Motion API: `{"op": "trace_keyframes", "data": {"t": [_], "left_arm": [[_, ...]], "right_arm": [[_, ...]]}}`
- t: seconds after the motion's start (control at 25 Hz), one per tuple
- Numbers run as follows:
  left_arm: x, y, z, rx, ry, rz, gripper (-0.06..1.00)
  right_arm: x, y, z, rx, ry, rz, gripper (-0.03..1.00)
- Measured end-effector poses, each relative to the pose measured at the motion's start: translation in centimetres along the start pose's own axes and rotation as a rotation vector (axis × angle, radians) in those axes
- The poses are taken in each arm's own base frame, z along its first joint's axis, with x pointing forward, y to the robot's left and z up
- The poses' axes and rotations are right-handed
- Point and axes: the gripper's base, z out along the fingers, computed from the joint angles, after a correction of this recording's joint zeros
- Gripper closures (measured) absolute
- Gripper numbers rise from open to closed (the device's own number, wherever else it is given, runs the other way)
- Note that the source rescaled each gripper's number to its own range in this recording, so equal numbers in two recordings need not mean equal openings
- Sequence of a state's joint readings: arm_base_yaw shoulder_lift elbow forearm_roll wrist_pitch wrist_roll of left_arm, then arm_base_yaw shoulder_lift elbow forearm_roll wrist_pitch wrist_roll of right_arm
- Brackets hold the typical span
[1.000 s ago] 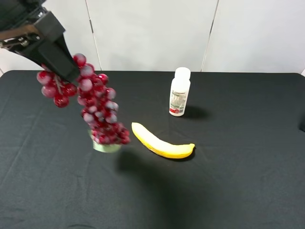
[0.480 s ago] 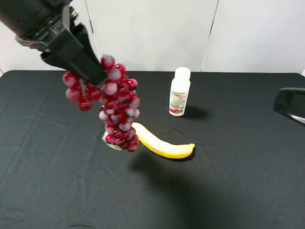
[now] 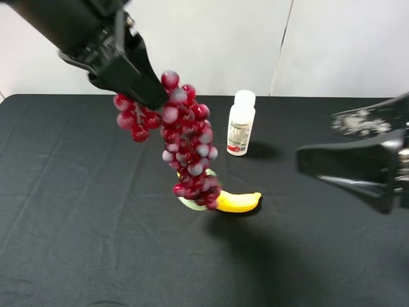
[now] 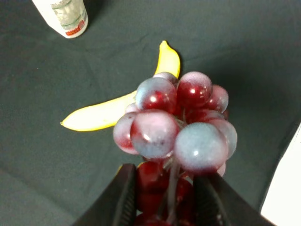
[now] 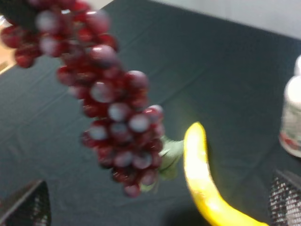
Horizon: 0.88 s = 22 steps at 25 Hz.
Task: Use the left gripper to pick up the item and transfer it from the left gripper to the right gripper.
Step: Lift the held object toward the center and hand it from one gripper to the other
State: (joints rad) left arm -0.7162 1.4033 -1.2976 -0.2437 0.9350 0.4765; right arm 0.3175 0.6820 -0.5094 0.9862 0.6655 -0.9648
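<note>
left gripper [image 3: 148, 96] pinches grapes [image 3: 189, 150] at the top end; bunch hangs in the air above banana [image 3: 239, 201]; right gripper [image 3: 317, 142] spread wide, apart from grapes

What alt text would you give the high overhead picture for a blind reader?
The left gripper holds a bunch of red grapes above a black table, the open right gripper opposite. A banana and white bottle sit below.
</note>
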Motion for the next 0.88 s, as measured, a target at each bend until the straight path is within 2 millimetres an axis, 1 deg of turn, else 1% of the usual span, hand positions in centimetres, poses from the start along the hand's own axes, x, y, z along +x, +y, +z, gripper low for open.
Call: {"op": "trace_keyframes", "data": {"t": [0.16,0.4,0.48,0.64,0.76,0.88], "left_arm": [[-0.3,0.4,1.1,-0.004,0.002,0.018,0.94],[-0.5,0.6,1.1,-0.015,-0.018,0.05,0.94],[-0.6,0.6,1.1,-0.017,-0.021,0.051,0.94],[-0.7,0.7,1.1,-0.025,-0.035,0.051,0.94],[-0.7,0.7,1.1,-0.025,-0.036,0.051,0.94],[-0.7,0.7,1.1,-0.025,-0.036,0.051,0.94]], "right_arm": [[0.1,0.1,2.3,-0.069,0.047,-0.05,-0.03],[0.4,0.6,5.5,-0.11,0.106,-0.137,-0.03],[-0.1,1.0,6.5,-0.125,0.114,-0.158,-0.03],[-1.4,1.1,8.6,-0.101,0.108,-0.177,-0.03],[-1.9,0.5,10.3,-0.064,0.121,-0.173,-0.03],[-1.9,0.1,11.8,-0.046,0.151,-0.166,-0.03]]}}
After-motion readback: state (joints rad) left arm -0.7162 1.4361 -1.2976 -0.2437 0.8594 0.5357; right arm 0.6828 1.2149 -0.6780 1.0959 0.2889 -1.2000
